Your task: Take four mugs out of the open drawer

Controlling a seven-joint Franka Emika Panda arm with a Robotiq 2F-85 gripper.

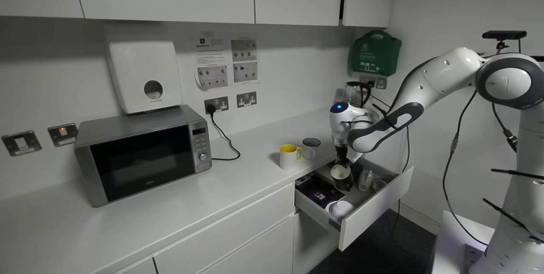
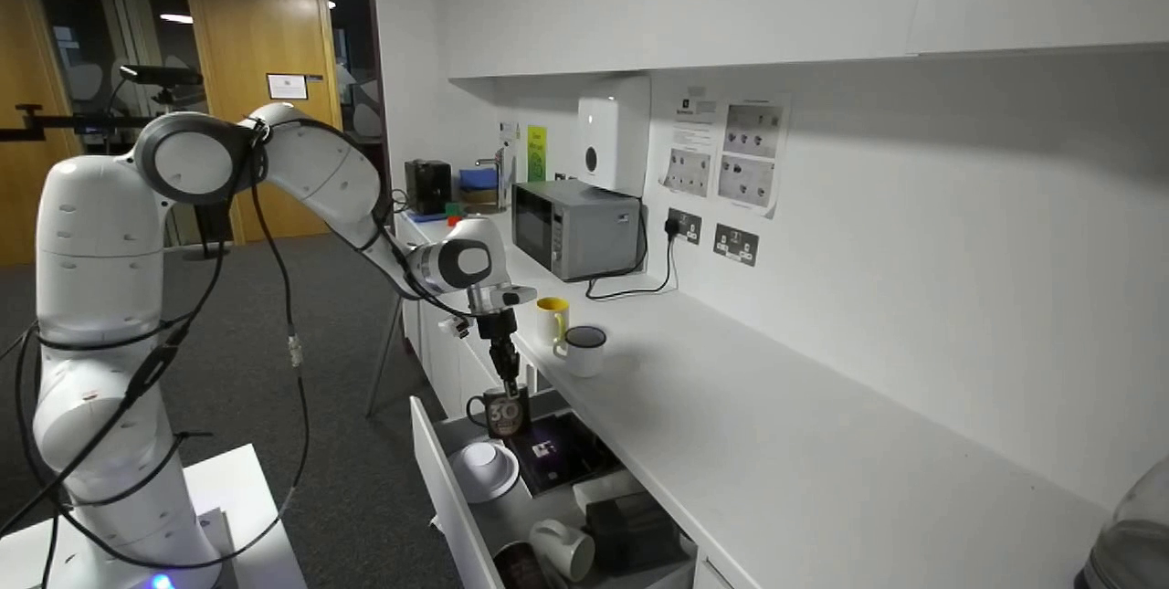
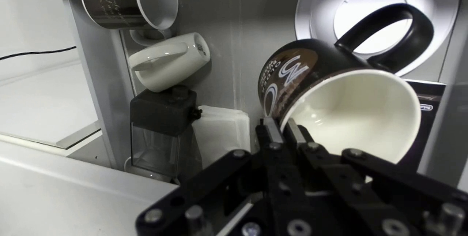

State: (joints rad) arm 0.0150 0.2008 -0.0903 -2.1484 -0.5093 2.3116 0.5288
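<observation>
The gripper point(image 3: 284, 128) was pinched narrow on the rim of one black mug point(image 3: 329, 82), which was inside the open drawer point(image 1: 376, 209). Its glazed look suggested ceramic: stiff, fairly heavy, slick and breakable; the rim clear of the handle point(image 3: 422, 40) seemed a fair hold, though the mug might swing there. Farther out in the drawer lay two more, a white mug point(image 3: 172, 64) and a brown mug point(image 3: 113, 3), plus one white cup point(image 1: 341, 209) on a plate point(image 3: 310, 12); a pale shape point(image 3: 150, 36) by the brown mug was too hidden to name. Two stood on the counter point(image 1: 250, 168): a yellow-lined mug point(image 1: 289, 159) and a dark-rimmed mug point(image 1: 311, 152).
</observation>
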